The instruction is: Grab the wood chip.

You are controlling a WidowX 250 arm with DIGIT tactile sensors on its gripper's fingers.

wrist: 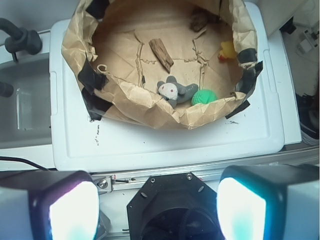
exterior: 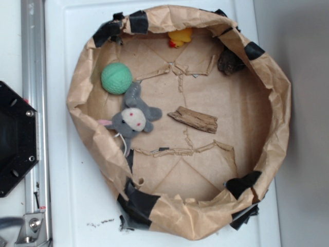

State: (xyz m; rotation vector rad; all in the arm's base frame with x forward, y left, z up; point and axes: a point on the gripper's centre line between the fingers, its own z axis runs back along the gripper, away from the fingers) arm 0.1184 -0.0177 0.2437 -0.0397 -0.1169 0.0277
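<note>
Filling most of the exterior frame, paper bin [exterior: 277, 103] with crumpled brown walls and black tape patches sits on white lid [exterior: 67, 195]; black base [exterior: 15, 139] at left edge. Wrist view: same bin [wrist: 75, 45] in upper half, claw [wrist: 157, 210] at bottom edge, its two fingers [wrist: 70, 207] wide apart, nothing between them, well short of the bin.

Inside bin, exterior view: mouse [exterior: 132, 117], grey plush, left of centre, lying on the floor. Wood chip [exterior: 194, 119] flat at centre, just right of mouse, not touching it, long axis running left to lower right. Green ball [exterior: 116, 78] upper left, just above mouse. Bark chunk [exterior: 230, 60], dark, upper right against wall. Yellow duck [exterior: 180, 37] at top wall.

Wrist view: wood chip [wrist: 161, 53] upper centre, mouse [wrist: 175, 90] below it, ball [wrist: 204, 97] right of mouse, duck [wrist: 227, 50] at right, bark [wrist: 199, 20] at top.
</note>
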